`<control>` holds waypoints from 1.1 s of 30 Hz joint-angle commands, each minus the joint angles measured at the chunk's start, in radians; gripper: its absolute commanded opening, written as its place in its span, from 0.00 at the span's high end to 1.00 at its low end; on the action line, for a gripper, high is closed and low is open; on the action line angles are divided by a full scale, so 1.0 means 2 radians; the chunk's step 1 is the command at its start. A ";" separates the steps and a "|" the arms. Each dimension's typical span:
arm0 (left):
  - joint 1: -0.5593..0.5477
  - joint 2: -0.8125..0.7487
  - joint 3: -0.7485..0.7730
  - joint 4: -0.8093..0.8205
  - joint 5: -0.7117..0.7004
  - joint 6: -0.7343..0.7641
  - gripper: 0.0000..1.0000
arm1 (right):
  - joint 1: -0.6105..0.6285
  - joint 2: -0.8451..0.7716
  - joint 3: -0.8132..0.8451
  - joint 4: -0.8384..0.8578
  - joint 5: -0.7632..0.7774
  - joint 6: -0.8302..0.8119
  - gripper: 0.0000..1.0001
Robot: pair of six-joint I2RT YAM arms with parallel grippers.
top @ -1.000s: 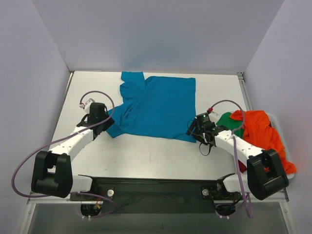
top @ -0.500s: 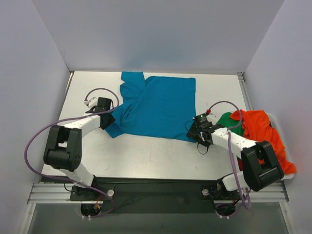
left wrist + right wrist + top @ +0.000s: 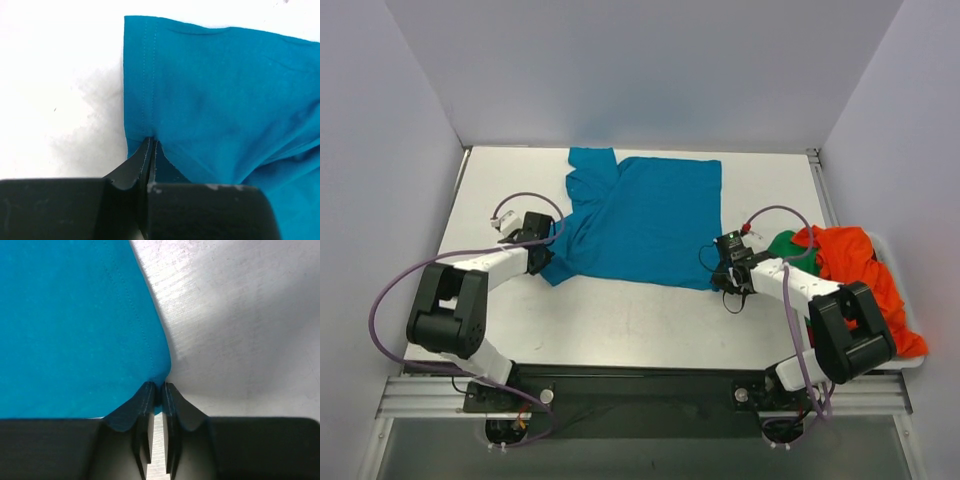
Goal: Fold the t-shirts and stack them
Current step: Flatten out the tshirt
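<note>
I have the teal t-shirt (image 3: 645,215) spread flat across the table (image 3: 620,320), lying from the centre out toward 12 o'clock, and a claw on each of its 2 near corners, at 7 and 5 o'clock of the cloth. I judge this placing is meant for pulling the near edge straight for the 1st fold.

The left gripper (image 3: 150,150) has its jaws pressed fully together on the stitched hem at the near-left corner. The right gripper (image 3: 161,390) is closed down to a sliver, with the near-right corner tucked between its tips.

Both arms lie low, forearms almost level with the table. The left reaches in from 8 o'clock, the right from 4 o'clock, and each wrist points inward at the shirt.

The orange t-shirt (image 3: 855,270) and green t-shirt (image 3: 790,250) sit heaped at 3 o'clock, unfolded.
</note>
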 commanded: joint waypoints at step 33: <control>-0.198 -0.286 -0.046 -0.080 -0.018 0.057 0.41 | -0.082 -0.174 -0.037 -0.113 0.022 -0.038 0.94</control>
